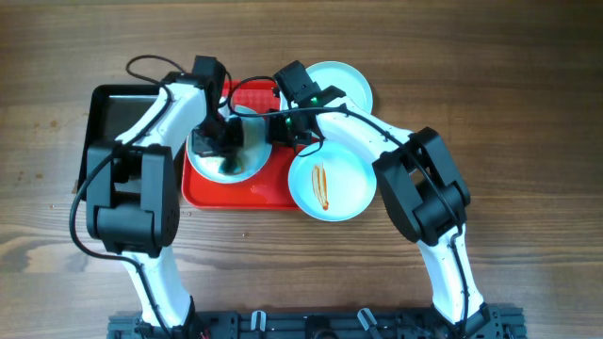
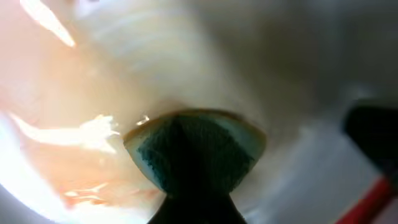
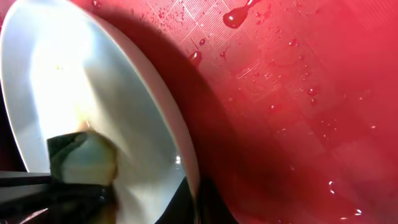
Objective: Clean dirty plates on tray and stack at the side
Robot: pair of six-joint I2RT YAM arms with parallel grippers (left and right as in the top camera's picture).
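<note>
Wooden table (image 1: 528,85), textured red tray (image 1: 247,194), left gripper (image 1: 221,141) clamping green sponge (image 2: 193,155), right gripper (image 1: 268,130) pinching round plate (image 3: 62,81)

A brown wooden table (image 1: 528,113) with clear grain fills the overhead view under even light; the dark rail (image 1: 311,325) along its near edge is perhaps a frame.

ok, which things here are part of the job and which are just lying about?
Job: tray, sponge, plate under sponge, streaked plate, far plate.
Lying about: black pan.
</note>
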